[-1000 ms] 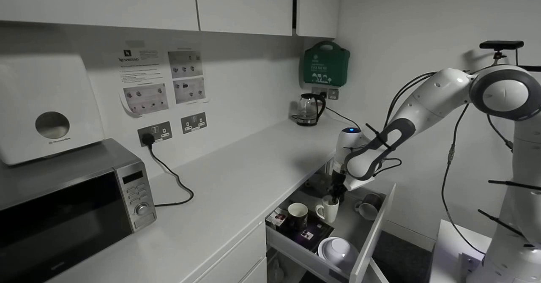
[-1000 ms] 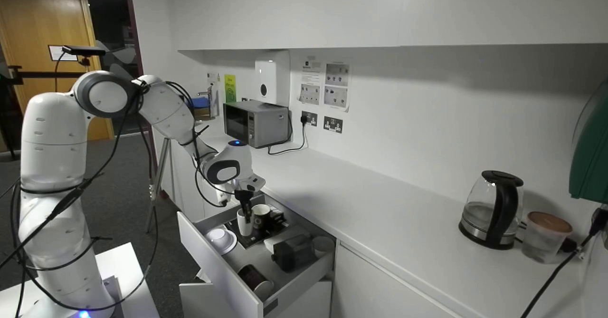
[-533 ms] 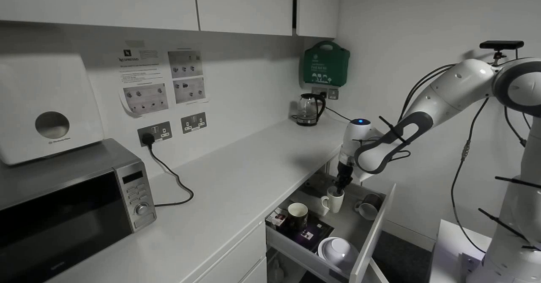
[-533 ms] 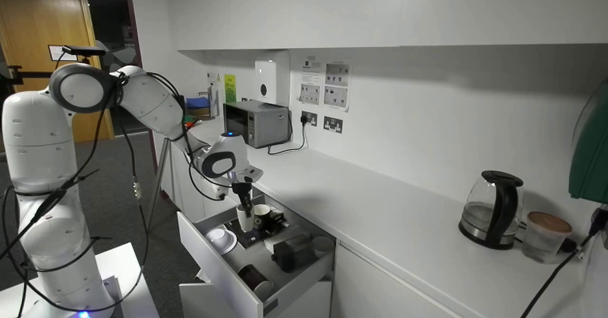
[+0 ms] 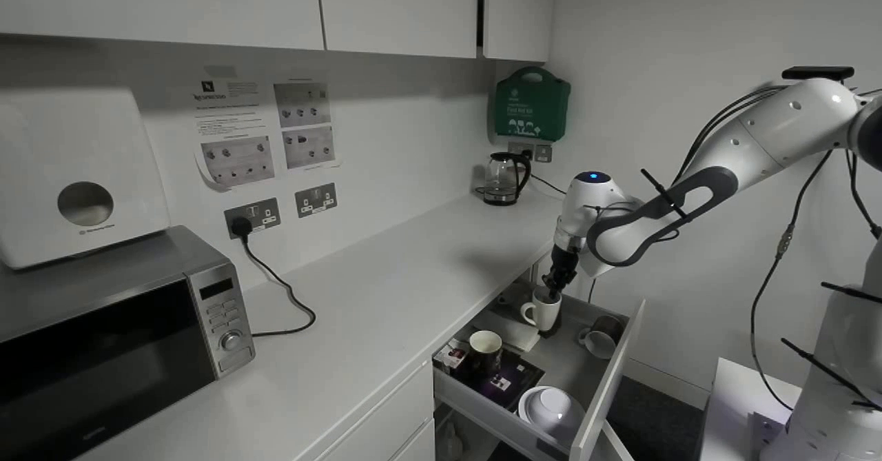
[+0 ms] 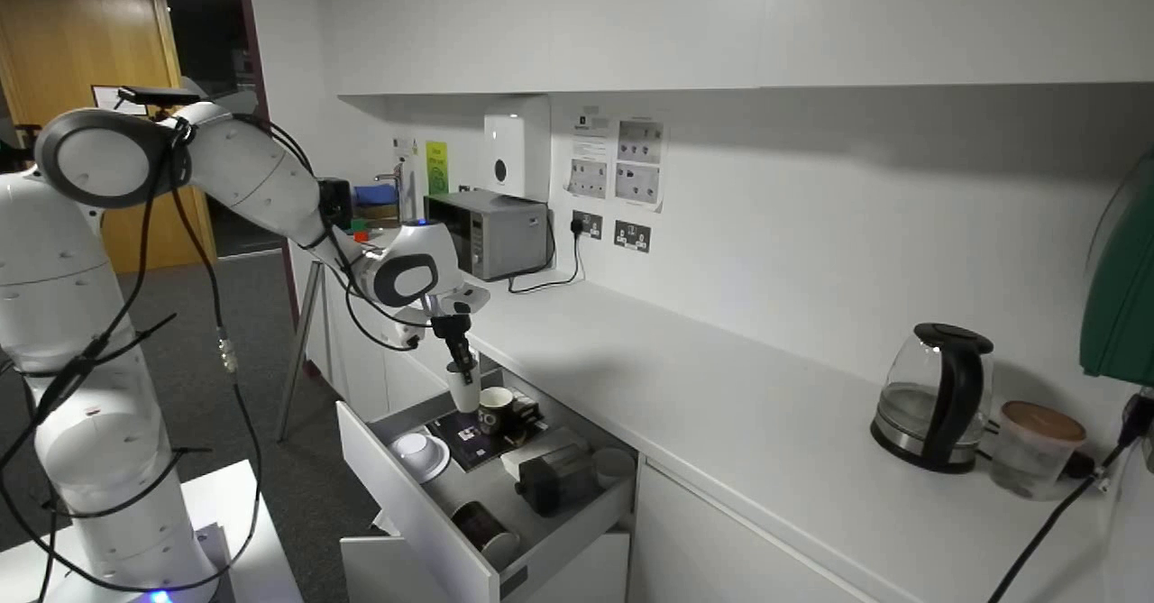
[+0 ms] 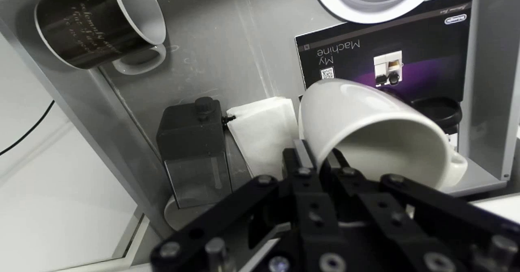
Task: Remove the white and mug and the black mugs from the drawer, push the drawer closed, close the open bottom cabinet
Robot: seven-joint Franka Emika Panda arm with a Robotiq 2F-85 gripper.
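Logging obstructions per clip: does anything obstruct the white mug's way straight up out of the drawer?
Nothing visible does: the gripper holds the white mug by its wall, with only the arm visible above.

White mug (image 7: 345,105); black mug (image 7: 95,24), pale script (white inside); green case (image 5: 530,105).

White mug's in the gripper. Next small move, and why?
I'd probably lift the white mug straight up before any sideways swing toward the counter. The wrist view shows the gripper pinching the mug's wall at the rim, and in both exterior views it hangs over the open drawer. I can't tell whether its base clears the counter's edge, so height first looks safer.
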